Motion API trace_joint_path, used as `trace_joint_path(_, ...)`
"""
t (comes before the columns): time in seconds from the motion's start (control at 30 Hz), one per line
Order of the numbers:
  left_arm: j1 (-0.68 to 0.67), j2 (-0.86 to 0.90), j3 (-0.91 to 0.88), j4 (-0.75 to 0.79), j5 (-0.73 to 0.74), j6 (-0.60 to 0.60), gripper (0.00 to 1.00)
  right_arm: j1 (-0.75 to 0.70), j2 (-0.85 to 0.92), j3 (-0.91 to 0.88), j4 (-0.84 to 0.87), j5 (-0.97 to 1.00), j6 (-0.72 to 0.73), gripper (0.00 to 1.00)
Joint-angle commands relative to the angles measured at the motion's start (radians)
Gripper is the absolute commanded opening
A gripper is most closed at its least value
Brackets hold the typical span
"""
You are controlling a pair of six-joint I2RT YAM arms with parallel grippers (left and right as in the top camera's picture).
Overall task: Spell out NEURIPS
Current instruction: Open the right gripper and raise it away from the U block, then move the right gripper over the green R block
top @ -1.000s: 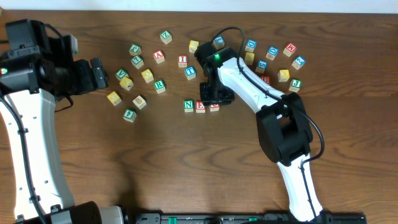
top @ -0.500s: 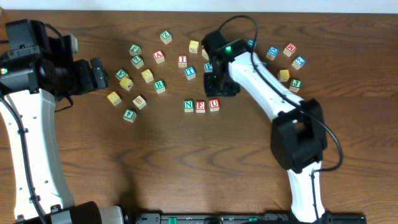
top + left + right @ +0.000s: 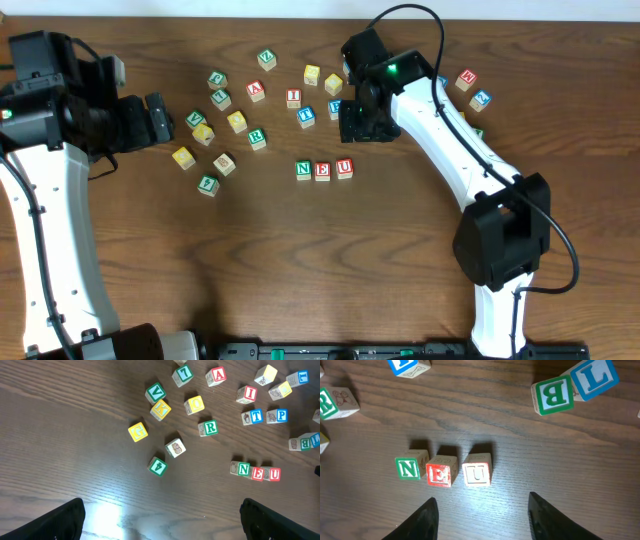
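The whole tabletop (image 3: 300, 260) is seen straight down from overhead. The left wrist view is aimed downward from well above, while the right wrist view is set much nearer. The N-E-U row (image 3: 444, 471) is shared by all three.

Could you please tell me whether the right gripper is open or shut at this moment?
Open: the right gripper has its fingers spread, with only bare table between them.
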Motion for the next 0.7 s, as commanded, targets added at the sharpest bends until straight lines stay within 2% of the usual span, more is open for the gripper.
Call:
trace_joint_path(0.0, 0.003, -0.007, 0.023, 0.000, 0.012, -0.001, 0.98, -0.005, -0.017, -0.003, 0.007, 0.010, -0.015, 0.53)
trace_joint_path(0.67, 0.002, -0.006, 0.023, 0.000, 0.012, -0.001, 0.98, -0.005, -0.015, -0.003, 0.103, 0.025, -0.033, 0.57)
